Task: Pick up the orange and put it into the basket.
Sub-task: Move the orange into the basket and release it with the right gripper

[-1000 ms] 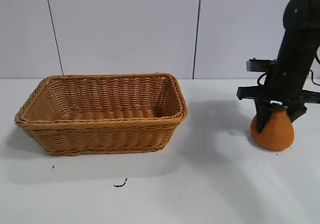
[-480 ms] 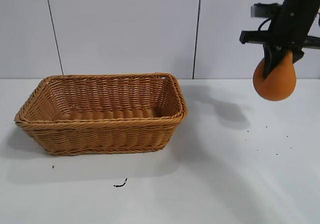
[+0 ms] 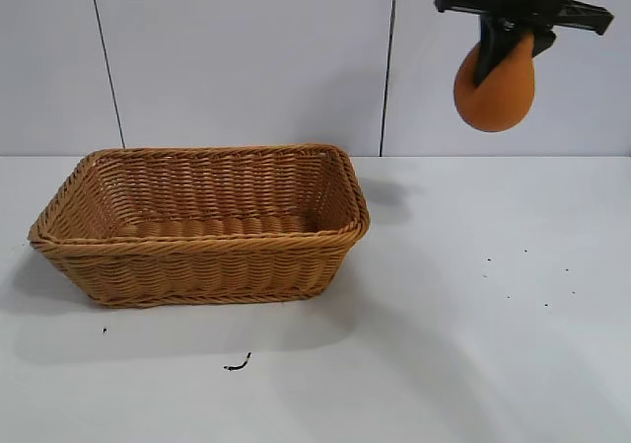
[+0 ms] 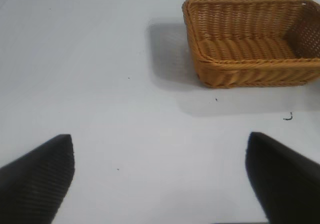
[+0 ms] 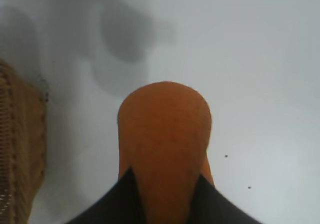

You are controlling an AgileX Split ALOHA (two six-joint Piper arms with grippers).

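My right gripper (image 3: 508,48) is shut on the pointed top of the orange (image 3: 495,93), a matte orange lump hanging high above the table, right of the basket. In the right wrist view the orange (image 5: 165,134) sits between my right gripper's two dark fingers (image 5: 112,204), with the basket's edge (image 5: 20,149) off to one side. The tan wicker basket (image 3: 202,251) stands empty on the white table at the left. My left gripper (image 4: 160,176) is open and empty, apart from the basket (image 4: 252,77), and does not show in the exterior view.
The white table (image 3: 473,344) carries small dark specks (image 3: 525,280) at the right and a dark scrap (image 3: 237,365) in front of the basket. A panelled white wall stands behind.
My right gripper has lifted the orange off the table, high up and leftward toward the basket. The basket has not moved.
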